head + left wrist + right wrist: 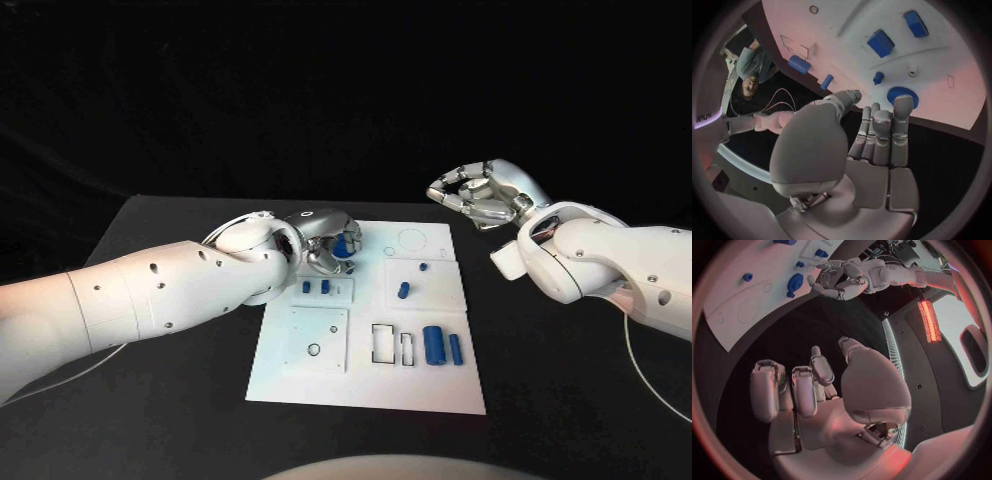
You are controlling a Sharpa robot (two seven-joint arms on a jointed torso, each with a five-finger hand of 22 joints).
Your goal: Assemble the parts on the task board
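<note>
The white task board (368, 385) lies in the middle of the black table. My left hand (325, 245) hovers over its far left corner, fingers curled side by side. In the left wrist view one fingertip (902, 102) reaches the rim of a round blue part (895, 93) lying on the board; nothing is pinched. A small blue peg (878, 77) stands just beyond it. My right hand (483, 193) is raised off the board's far right side, fingers loosely bent and apart from the thumb, holding nothing (817, 385).
Several blue parts sit on the board: two small pieces (316, 286) at the left, a short cylinder (405, 290) in the middle, a block (434, 347) and a cylinder (456, 347) toward the near right. A small ring (313, 351) lies at the near left.
</note>
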